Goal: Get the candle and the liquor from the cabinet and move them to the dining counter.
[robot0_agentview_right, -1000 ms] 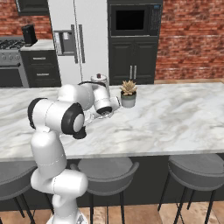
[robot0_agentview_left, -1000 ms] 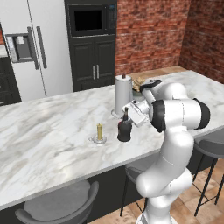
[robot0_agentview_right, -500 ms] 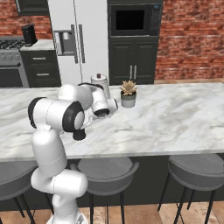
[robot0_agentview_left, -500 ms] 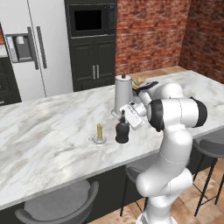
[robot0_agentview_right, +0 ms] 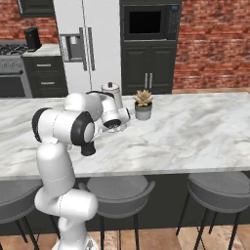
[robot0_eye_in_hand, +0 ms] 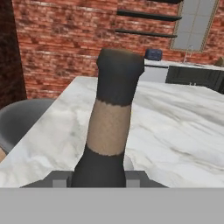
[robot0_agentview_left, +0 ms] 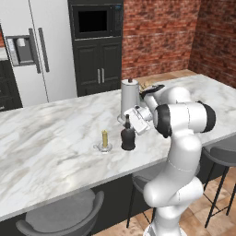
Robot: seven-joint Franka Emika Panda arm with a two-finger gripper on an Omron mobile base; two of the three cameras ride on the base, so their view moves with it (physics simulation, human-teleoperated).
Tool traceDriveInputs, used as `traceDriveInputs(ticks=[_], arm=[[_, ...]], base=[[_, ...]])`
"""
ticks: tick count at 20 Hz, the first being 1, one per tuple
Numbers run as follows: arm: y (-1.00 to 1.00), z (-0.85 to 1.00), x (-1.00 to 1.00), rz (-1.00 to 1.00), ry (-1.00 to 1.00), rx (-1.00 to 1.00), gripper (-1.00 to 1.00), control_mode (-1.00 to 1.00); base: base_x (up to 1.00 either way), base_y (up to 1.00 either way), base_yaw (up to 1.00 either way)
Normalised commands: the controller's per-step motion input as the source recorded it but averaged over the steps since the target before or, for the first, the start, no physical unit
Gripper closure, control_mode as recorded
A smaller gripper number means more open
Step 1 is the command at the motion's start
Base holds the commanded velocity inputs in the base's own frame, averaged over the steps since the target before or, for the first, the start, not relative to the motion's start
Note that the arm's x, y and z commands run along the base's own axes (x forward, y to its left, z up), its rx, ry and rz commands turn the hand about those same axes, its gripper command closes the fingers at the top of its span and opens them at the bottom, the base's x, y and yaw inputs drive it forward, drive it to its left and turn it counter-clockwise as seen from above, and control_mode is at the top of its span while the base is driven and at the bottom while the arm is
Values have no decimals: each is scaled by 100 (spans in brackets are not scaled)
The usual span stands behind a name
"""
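Gripper (robot0_agentview_left: 131,120) sits at the neck of the liquor bottle (robot0_agentview_left: 127,137), which stands upright on the dining counter (robot0_agentview_left: 55,138). Hand view has the bottle neck (robot0_eye_in_hand: 114,127) running straight up between the fingers and very close to the camera. Whether the jaws clamp the neck or are just clear of it: cannot tell, fingertips are hidden behind the bottle and the wrist. Candle (robot0_agentview_left: 104,139) on its saucer stands on the counter just beside the bottle, on the side away from the arm, not touching. Steel canister (robot0_agentview_left: 130,96) stands just behind the jaws. Small potted plant (robot0_agentview_right: 143,104) on the counter near the canister.
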Motion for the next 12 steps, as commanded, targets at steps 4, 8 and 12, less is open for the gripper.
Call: traceDriveInputs(ticks=[4,8,12], arm=[[0,-30,0,0,0,0,100,-100],[0,-32,0,0,0,0,100,-100],[-1,-31,0,0,0,0,-100,-100]], base=[[0,0,0],[0,0,0],[0,0,0]])
